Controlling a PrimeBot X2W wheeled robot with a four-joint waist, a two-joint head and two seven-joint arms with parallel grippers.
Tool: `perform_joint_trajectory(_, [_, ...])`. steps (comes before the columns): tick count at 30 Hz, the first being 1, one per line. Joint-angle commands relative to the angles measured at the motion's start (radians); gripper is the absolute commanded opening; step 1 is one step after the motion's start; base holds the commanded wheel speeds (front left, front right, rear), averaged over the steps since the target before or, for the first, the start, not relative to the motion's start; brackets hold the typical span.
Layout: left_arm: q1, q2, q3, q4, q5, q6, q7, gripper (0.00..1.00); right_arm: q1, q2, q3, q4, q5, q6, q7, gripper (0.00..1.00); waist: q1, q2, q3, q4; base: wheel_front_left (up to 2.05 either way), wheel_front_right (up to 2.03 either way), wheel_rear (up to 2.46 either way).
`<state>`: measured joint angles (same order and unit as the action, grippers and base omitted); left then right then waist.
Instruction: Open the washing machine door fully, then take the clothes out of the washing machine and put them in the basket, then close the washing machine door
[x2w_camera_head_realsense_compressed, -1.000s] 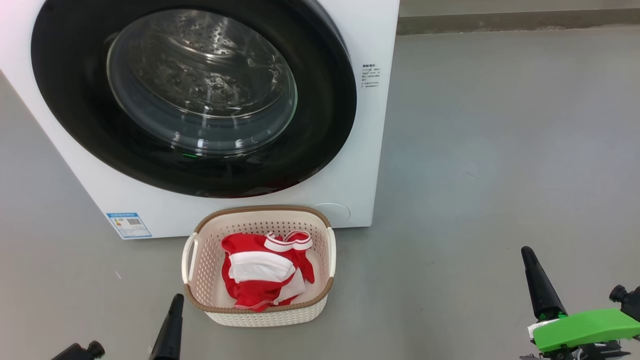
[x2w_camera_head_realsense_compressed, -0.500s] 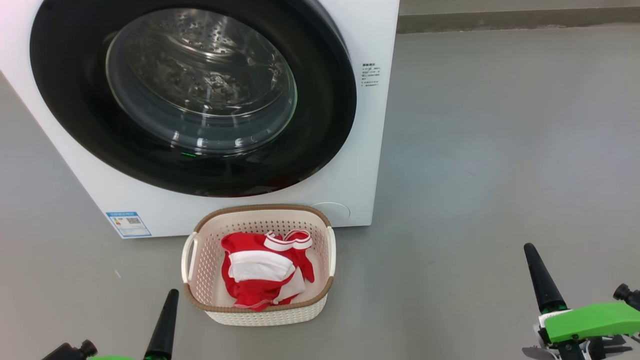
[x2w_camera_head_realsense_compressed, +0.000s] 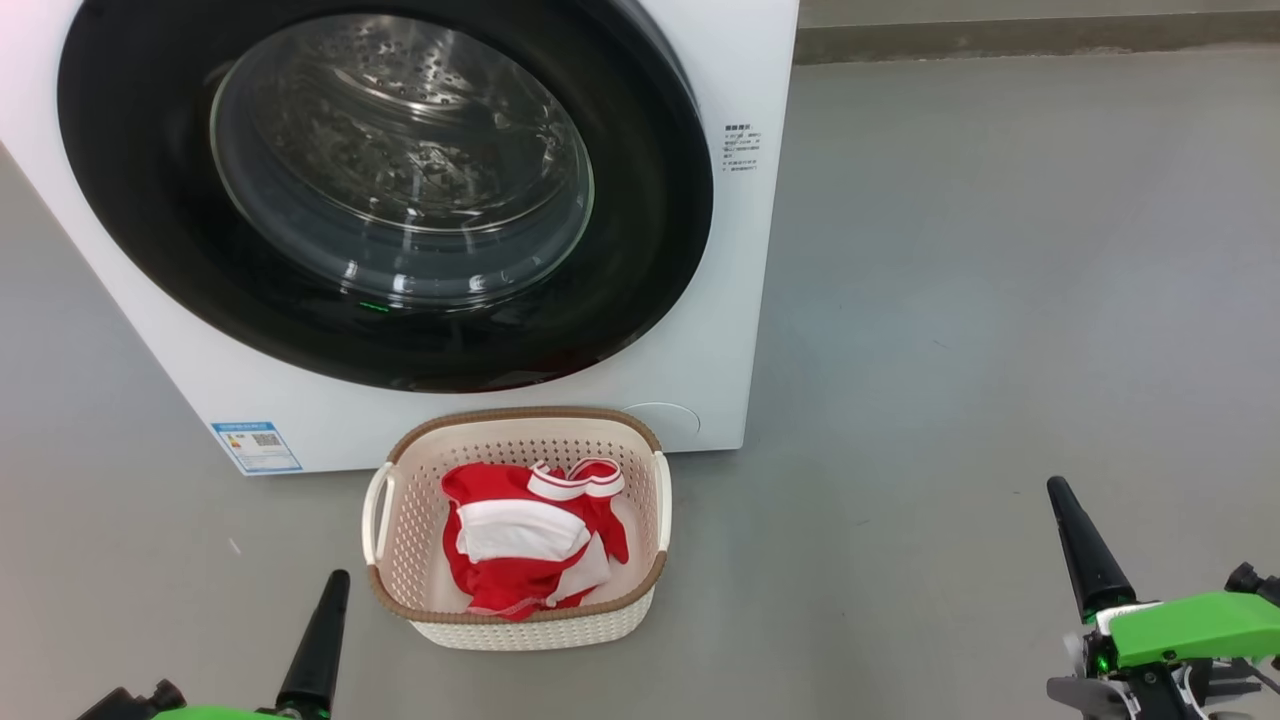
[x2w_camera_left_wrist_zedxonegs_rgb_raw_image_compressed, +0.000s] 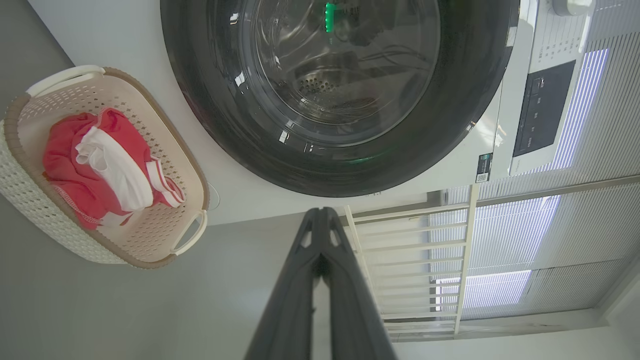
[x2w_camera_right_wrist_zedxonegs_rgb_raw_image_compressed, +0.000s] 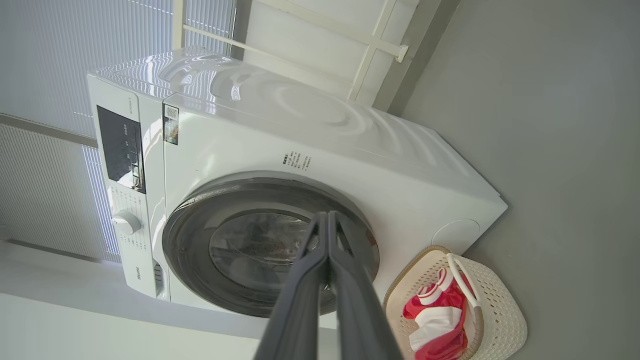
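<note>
1. The left gripper (x2w_camera_head_realsense_compressed: 338, 580) rises at the lower left of the head view. Its two dark fingers are pressed together with nothing between them. The basket (x2w_camera_head_realsense_compressed: 530, 632) stands just to its right on the grey floor (x2w_camera_head_realsense_compressed: 950, 350), apart from it.
2. The right gripper (x2w_camera_head_realsense_compressed: 1058, 490) stands at the lower right, likewise clenched and empty. It is well apart from both the basket and the washing machine (x2w_camera_head_realsense_compressed: 740, 300).
3. The washing machine door (x2w_camera_head_realsense_compressed: 640, 200), a glossy black ring around a bulging glass window, lies flush against the machine's white front. Both grippers are well short of it.
4. The basket sits on the floor below the door, close against the machine's base. Whether it touches the machine cannot be told.
5. The top of the machine and its door is cut off by the upper edge of the head view, and the bottom edge cuts off both grippers' bodies. Glare and reflections on the glass blur the perforated drum behind it, so what it holds cannot be made out.
6. The clothes (x2w_camera_head_realsense_compressed: 520, 540), red with white panels and striped trim, lie bunched inside the basket below its brown rim. The folds hide how many garments there are.
7. A small blue label (x2w_camera_head_realsense_compressed: 256, 447) sits at the machine's lower front corner, to the left of the basket.
</note>
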<state>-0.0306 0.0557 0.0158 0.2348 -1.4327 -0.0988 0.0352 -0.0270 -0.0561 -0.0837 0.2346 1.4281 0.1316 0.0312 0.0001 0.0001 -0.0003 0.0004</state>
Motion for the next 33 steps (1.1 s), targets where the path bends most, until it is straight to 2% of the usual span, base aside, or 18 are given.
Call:
perform_joint_trajectory(1, [-0.053,0.017,0.038,-0.015,-0.033,-0.015,0.01,0.0,-0.052,-0.017,0.013,-0.019,0.033,0.0,0.008,0.0,-0.0001,-0.0001,0.0,0.0,0.0,0.0,0.0])
perform_joint_trajectory(17, [-0.075,0.016,0.069,0.009,-0.199,-0.032,0.054,0.0,-0.078,-0.018,0.003,0.008,0.208,-0.001,0.055,0.0,-0.0001,-0.0001,0.003,0.0,0.0,0.0,0.0])
perform_joint_trajectory(33, [-0.075,0.012,0.074,0.009,-0.196,-0.032,0.059,0.0,-0.078,-0.014,-0.003,0.009,0.203,-0.001,0.06,0.0,-0.0001,-0.0001,0.003,0.0,0.0,0.0,0.0])
